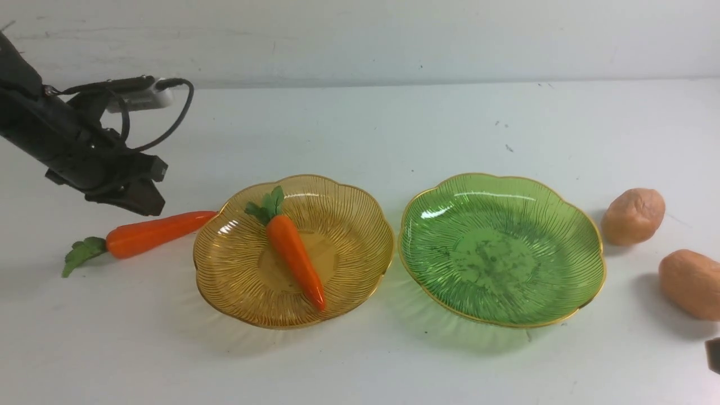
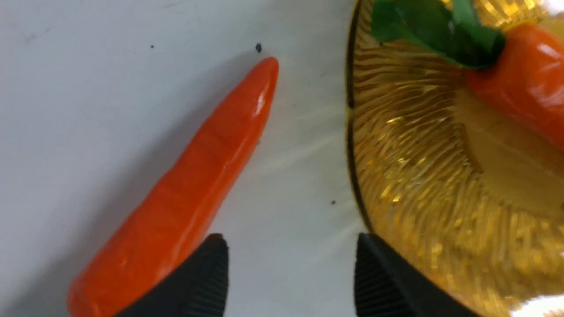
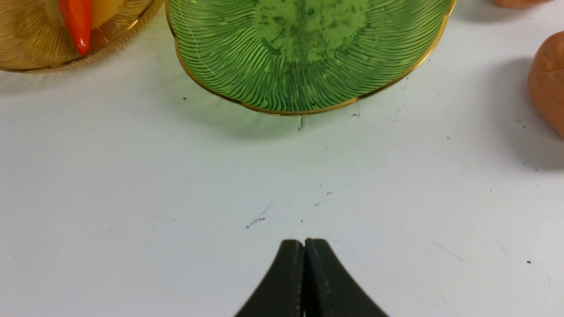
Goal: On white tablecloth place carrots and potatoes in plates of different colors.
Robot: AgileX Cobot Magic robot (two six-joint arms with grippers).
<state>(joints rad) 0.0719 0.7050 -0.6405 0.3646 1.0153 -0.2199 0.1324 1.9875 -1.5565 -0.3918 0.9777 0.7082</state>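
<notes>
Front view: the first carrot lies inside the amber plate, its green leaves toward the far rim and its tip toward the near rim. The second carrot lies on the white tablecloth just left of that plate, leaves pointing left and tip pointing at the plate's rim. The left wrist view shows a narrow strip of cloth between tip and rim, so the two are apart.

The green plate sits right of the amber one, with their scalloped rims nearly meeting. Both potatoes rest on the cloth right of the green plate: the farther potato just beside its rim, the nearer potato at the picture's right edge.

The left gripper hangs over the second carrot. Its jaws stand spread and hold nothing. In its wrist view one finger crosses the carrot's thick end and the other crosses the amber rim; neither touches.

The right gripper is clenched on nothing, above bare cloth on the near side of the green plate.
</notes>
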